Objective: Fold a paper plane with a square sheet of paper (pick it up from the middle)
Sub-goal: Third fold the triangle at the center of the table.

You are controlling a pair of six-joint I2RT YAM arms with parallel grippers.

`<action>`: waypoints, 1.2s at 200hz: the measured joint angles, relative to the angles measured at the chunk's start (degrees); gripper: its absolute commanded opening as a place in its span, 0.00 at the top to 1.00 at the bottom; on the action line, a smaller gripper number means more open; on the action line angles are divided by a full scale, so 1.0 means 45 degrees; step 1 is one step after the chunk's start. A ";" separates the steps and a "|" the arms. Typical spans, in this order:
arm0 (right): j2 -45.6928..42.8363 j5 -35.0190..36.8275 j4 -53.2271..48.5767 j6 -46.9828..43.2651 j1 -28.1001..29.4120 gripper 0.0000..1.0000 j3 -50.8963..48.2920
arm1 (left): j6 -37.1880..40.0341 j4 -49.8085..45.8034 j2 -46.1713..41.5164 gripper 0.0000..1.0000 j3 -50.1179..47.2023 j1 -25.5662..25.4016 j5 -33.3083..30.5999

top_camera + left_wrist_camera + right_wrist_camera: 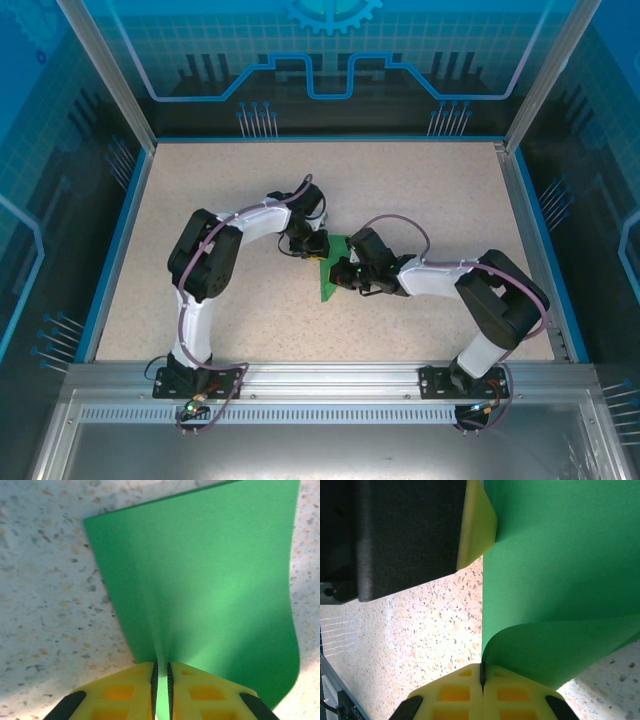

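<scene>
Both arms are bending inward, meeting mid-frame in the top view. The left end effector (161, 672) is slightly open at the square sheet of paper (210, 580); the right end effector (482, 672) is clamping its curled edge.

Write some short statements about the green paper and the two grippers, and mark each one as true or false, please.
1. The left gripper pinches the square sheet of paper. False: it is slightly open at the sheet.
2. The right gripper stands wide open. False: it is shut on the paper's curled edge.
3. The table has a speckled surface. True.
4. The sheet lies completely flat. False: it curls over near the right gripper.
</scene>
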 measured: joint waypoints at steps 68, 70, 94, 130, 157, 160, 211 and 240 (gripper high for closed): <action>0.0427 0.0000 0.0277 0.0126 -0.0029 0.96 0.0185 | 0.0000 0.0000 0.0199 0.84 0.0092 0.0024 0.0005; 0.0437 0.0000 0.0287 0.0141 -0.0034 0.96 0.0185 | 0.0000 0.0000 0.0199 0.84 0.0092 0.0024 0.0005; 0.0525 0.0005 0.0379 0.0214 -0.0083 0.96 0.0219 | 0.0000 0.0000 0.0199 0.84 0.0092 0.0024 0.0005; 0.0816 0.0005 0.0491 0.0340 -0.0083 0.96 0.0529 | 0.0000 0.0000 0.0199 0.84 0.0092 0.0024 0.0010; 0.0889 0.0019 0.0529 0.0403 -0.0083 0.96 0.0617 | -0.0005 0.0000 0.0199 0.84 0.0092 0.0024 0.0010; 0.0889 0.0024 0.0529 0.0423 -0.0083 0.95 0.0617 | -0.0005 0.0000 0.0199 0.84 0.0092 0.0024 0.0010; 0.0913 0.0223 0.0325 0.0481 -0.0083 0.95 0.0792 | -0.0010 0.0000 0.0199 0.84 0.0092 0.0024 0.0010; 0.0991 0.0350 -0.0053 0.0476 -0.0083 0.94 0.0942 | -0.0015 0.0000 0.0199 0.84 0.0092 0.0024 0.0015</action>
